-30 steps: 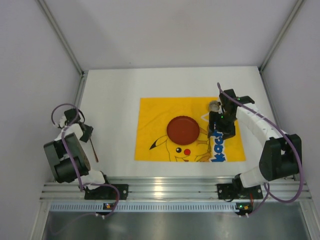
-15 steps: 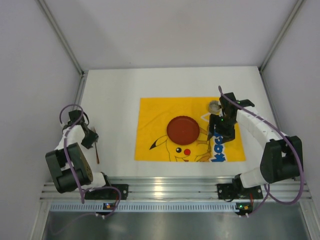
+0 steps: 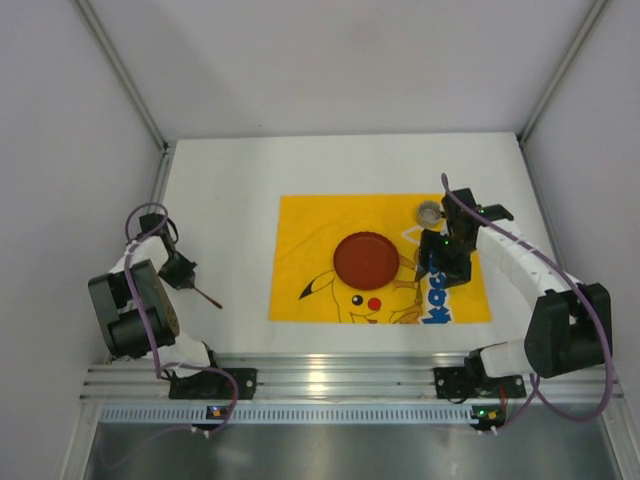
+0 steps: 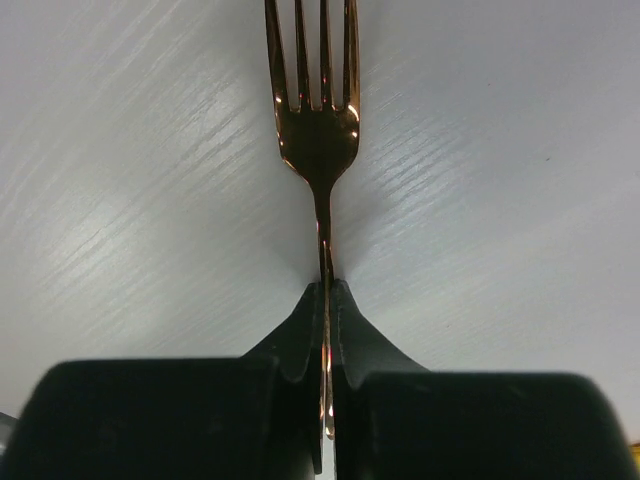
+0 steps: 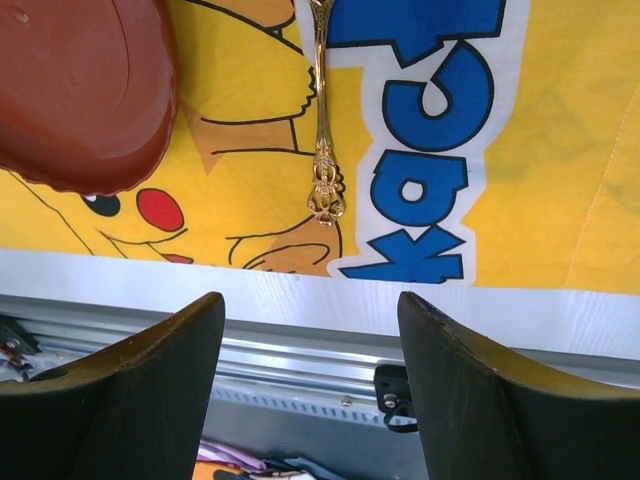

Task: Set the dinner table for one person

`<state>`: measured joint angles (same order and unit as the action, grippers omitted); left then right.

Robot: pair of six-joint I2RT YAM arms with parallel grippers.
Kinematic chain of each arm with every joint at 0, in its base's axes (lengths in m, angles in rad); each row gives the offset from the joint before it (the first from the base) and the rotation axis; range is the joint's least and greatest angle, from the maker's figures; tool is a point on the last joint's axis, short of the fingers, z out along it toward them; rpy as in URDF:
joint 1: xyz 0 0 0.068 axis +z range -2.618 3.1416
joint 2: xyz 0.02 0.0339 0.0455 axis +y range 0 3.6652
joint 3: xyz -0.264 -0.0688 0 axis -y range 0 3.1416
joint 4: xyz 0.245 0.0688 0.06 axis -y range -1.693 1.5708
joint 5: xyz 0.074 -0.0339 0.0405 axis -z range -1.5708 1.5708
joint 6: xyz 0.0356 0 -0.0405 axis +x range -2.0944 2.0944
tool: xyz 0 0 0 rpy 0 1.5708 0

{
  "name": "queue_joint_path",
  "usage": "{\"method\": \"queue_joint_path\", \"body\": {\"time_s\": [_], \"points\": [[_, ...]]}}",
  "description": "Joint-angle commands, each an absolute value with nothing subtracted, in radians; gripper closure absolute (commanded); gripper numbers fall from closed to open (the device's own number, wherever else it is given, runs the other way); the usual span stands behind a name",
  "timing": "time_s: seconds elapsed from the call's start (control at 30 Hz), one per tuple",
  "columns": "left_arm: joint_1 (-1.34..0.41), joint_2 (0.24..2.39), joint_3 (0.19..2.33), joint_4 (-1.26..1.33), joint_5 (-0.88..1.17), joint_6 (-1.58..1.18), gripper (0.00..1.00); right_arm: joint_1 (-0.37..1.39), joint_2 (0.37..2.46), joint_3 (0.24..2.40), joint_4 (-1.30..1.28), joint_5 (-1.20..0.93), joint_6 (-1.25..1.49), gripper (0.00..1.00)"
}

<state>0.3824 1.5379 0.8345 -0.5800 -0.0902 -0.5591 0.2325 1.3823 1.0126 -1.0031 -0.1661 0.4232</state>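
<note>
Top external, left side: the left claw point(image 3: 180, 270) had swung round within the last second. The fork point(image 3: 207, 295), which had trailed straight back toward the rail point(image 3: 330, 378), now slanted out from the claw toward the yellow mat point(image 3: 300, 225).
Left wrist: the fingers were pinched tight on the fork's handle, with the tines straight ahead of the fingertips over the bare dinner table point(image 4: 500, 150).
Meaning for the fork: it looked to be turning toward the place setting and was not yet laid there.
Top external, right side: the right claw point(image 3: 445, 262) had drawn back toward its base. The small cup point(image 3: 429, 212) it had overlapped a second before now stood clear, just beyond the claw on the mat.
Right wrist: the fingers were spread wide and held nothing. A gold utensil point(image 5: 322, 130) lay on the mat just ahead of the gap between them, and the red plate point(image 5: 85, 90) sat ahead and to the claw's left.
Meaning for the setting: the cup seemed placed, leaving the fork as the piece outstanding.
Dinner table: the white top lay under the left claw, with the mat under the right.
Hidden or unclear: the gold utensil's head was cut off at the top of the right wrist view, so I could not tell spoon from knife. Whether the tines touched the tabletop could not be made out. The cup's contents were too small to see.
</note>
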Motion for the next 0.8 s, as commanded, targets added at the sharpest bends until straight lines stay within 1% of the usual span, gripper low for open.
{"method": "queue_joint_path", "body": {"time_s": [0.0, 0.1, 0.23, 0.53, 0.63, 0.73, 0.77], "points": [[0.383, 1.631, 0.836, -0.525, -0.094, -0.542, 1.00, 0.224, 1.347, 1.011, -0.986, -0.164, 0.442, 0.30], [0.382, 1.646, 0.867, -0.538, -0.071, -0.531, 1.00, 0.224, 1.341, 1.020, -0.988, -0.167, 0.448, 0.30], [0.377, 1.615, 0.926, -0.571, -0.067, -0.514, 1.00, 0.225, 1.333, 1.061, -1.002, -0.166, 0.454, 0.30], [0.312, 1.520, 1.147, -0.675, -0.064, -0.459, 1.00, 0.225, 1.304, 1.181, -1.063, -0.149, 0.457, 0.29], [0.256, 1.482, 1.195, -0.676, -0.060, -0.468, 1.00, 0.224, 1.282, 1.218, -1.083, -0.141, 0.459, 0.29], [0.161, 1.468, 1.226, -0.654, -0.023, -0.451, 1.00, 0.224, 1.256, 1.238, -1.095, -0.140, 0.462, 0.28], [0.100, 1.471, 1.241, -0.641, -0.006, -0.433, 1.00, 0.224, 1.241, 1.239, -1.098, -0.141, 0.465, 0.28]]}}
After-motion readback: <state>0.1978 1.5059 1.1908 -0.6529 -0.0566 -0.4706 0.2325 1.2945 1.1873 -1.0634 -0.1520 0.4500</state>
